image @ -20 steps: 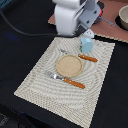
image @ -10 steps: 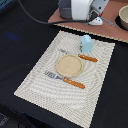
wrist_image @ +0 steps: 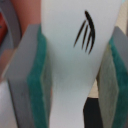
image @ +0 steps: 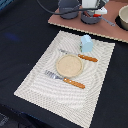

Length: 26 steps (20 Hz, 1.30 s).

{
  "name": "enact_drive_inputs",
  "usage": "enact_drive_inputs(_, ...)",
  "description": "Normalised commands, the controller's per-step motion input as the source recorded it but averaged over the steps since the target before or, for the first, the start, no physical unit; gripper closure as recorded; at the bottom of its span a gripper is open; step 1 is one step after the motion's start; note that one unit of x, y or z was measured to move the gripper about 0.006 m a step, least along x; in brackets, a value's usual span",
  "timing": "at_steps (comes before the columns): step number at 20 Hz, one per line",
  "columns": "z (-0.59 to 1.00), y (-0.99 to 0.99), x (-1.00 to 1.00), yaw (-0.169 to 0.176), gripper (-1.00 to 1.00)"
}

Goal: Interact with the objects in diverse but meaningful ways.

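In the wrist view my gripper (wrist_image: pixel 75 80) is shut on the small white bottle-like piece (wrist_image: pixel 75 45), which carries a black mark and sits between the green pads (wrist_image: pixel 40 85). In the exterior view the gripper (image: pixel 93 6) is at the back, over the brown board (image: pixel 107 27) and above the grey long-handled saucepan (image: pixel 91 18). The pale blue-white cup (image: pixel 86 43) stands on the striped placemat (image: pixel 40 75), apart from the gripper. I can make out what look like the tomato and the sausage in the saucepan.
A round tan plate (image: pixel 69 65) lies mid-mat between an orange-handled knife (image: pixel 82 57) and fork (image: pixel 67 80). A dark round pot (image: pixel 67 11) and a bowl (image: pixel 123 17) sit on the board. The table is black.
The arm has moved away from the placemat's far edge to the back, over the brown board. The cup, plate, fork and knife have not moved.
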Motion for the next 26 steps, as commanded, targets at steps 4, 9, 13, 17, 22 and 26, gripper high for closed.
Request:
enact_drive_inputs(4,-0.25,0.97,-0.01,0.000,1.00)
enact_drive_inputs(9,-0.37,0.74,0.00,0.000,1.00)
enact_drive_inputs(13,-0.44,0.55,0.00,0.001,1.00)
enact_drive_inputs(17,-0.29,0.32,-0.04,0.000,1.00)
enact_drive_inputs(22,0.01,0.29,-0.13,-0.001,-1.00)
enact_drive_inputs(26,0.67,0.50,0.03,-0.024,-1.00)
